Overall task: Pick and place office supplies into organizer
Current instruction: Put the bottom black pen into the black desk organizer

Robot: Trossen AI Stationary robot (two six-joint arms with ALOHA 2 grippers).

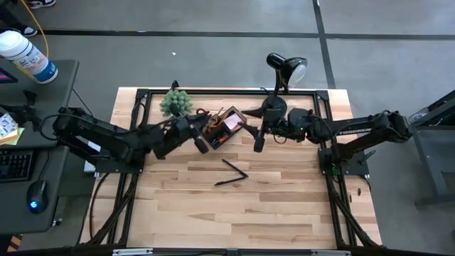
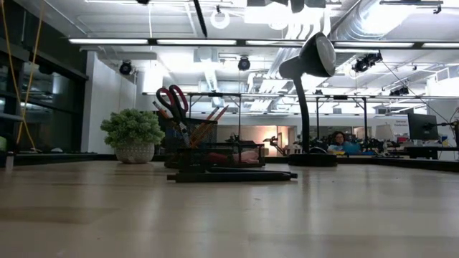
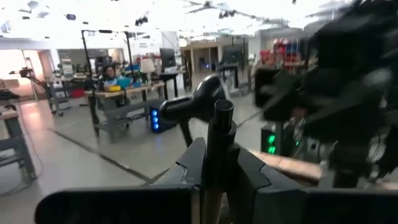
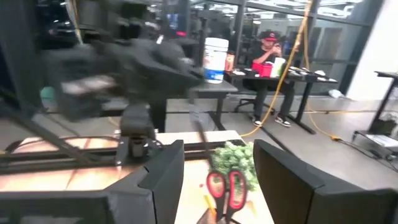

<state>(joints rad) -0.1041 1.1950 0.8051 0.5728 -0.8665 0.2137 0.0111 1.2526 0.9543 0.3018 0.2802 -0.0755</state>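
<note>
Nearest to us on the tabletop (image 1: 284, 206) lie two black pens (image 1: 233, 173), their tips meeting in a shallow V, well apart from both arms. We judge them the items left to collect, since they lie flat on bare wood while the rest of the supplies stand upright.

Beyond them, our left pincer (image 1: 202, 144) sits just beside the organizer (image 1: 225, 126). Its wrist view shows the two fingers (image 3: 193, 163) closed around a dark upright rod (image 3: 219, 146), probably a pen. We hold it vertical, most likely so it can drop end-first into a narrow compartment.

Our right pincer (image 1: 258, 142) hangs on the other side of the organizer, pointing toward it. Its fingers (image 4: 163, 177) stand wide apart with nothing between them, so we read it as free, placed either to steady the caddy or to reach for the next pen.

The organizer itself is at the back of the tabletop, between the two pincers. The red-handled scissors (image 2: 172, 100) and orange pencils (image 2: 208, 123) stand handles-up in it, leaning on the mesh walls.

Farther back are the small green plant (image 1: 175, 102) and the black desk lamp (image 1: 284, 71), neither touched.
</note>
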